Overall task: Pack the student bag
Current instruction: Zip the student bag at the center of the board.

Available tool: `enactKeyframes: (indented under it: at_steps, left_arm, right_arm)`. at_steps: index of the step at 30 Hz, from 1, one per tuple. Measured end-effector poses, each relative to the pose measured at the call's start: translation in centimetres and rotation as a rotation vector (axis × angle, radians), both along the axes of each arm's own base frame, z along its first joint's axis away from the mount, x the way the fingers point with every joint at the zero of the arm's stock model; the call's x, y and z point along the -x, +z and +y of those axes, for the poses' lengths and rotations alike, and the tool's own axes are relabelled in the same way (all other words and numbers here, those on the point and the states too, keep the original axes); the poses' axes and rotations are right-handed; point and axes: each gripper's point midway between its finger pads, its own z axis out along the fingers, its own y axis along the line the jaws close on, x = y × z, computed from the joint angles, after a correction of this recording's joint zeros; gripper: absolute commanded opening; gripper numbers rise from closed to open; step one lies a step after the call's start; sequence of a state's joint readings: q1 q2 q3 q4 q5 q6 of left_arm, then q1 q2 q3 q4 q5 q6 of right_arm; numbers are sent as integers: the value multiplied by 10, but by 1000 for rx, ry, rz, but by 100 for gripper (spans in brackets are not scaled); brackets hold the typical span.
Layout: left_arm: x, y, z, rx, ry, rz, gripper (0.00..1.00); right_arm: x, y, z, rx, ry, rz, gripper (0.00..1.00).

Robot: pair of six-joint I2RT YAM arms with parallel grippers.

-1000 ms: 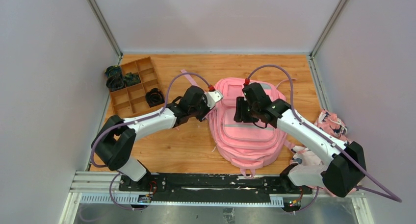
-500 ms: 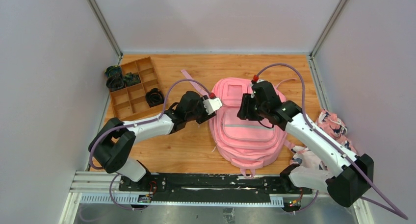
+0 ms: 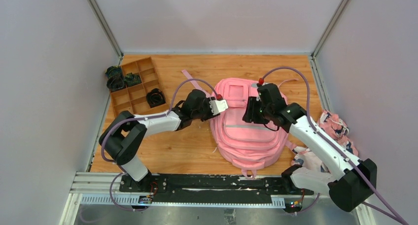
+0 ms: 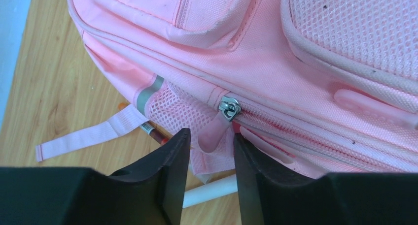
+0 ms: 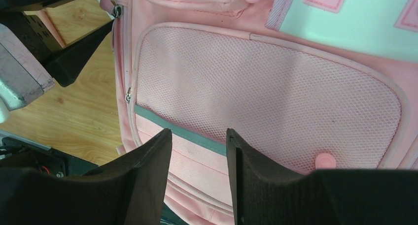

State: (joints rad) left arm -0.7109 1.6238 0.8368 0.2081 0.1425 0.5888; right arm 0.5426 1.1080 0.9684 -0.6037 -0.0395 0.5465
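The student bag [image 3: 246,134] is a large pink backpack lying flat on the wooden table, front up. My left gripper [image 3: 217,110] is at its left side. In the left wrist view my left gripper [image 4: 209,136] is open, and the pink zipper pull [image 4: 215,132] hangs between the jaws from a metal slider [image 4: 229,108] without being pinched. My right gripper [image 3: 249,114] hovers over the bag's front. In the right wrist view my right gripper [image 5: 197,134] is open and empty above the mesh pocket [image 5: 266,87] and the grey strip [image 5: 183,132].
A wooden divider tray [image 3: 127,94] with black items stands at the back left. A patterned cloth bundle [image 3: 336,126] lies at the right wall. A pen [image 4: 152,134] and a white tube [image 4: 212,194] lie under the bag's left edge, beside a loose strap [image 4: 84,139].
My left gripper has stayed at the bag's left side. My right gripper has shifted a little right over the bag's front.
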Motion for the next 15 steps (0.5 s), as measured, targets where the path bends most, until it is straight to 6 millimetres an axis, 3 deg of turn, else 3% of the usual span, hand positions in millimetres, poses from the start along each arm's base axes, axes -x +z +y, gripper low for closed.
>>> enactKeyframes:
  at_steps: [2, 8, 15]
  left_arm:
    - [-1, 0, -2, 0, -6, 1, 34]
    - [0, -3, -7, 6, -25, 16, 0]
    - [3, 2, -7, 19, -29, 16, 0]
  right_arm:
    - [0, -3, 1, 4, 6, 8, 49]
    - [-3, -13, 1, 23, 12, 38, 49]
    - [-41, -1, 12, 7, 10, 41, 49]
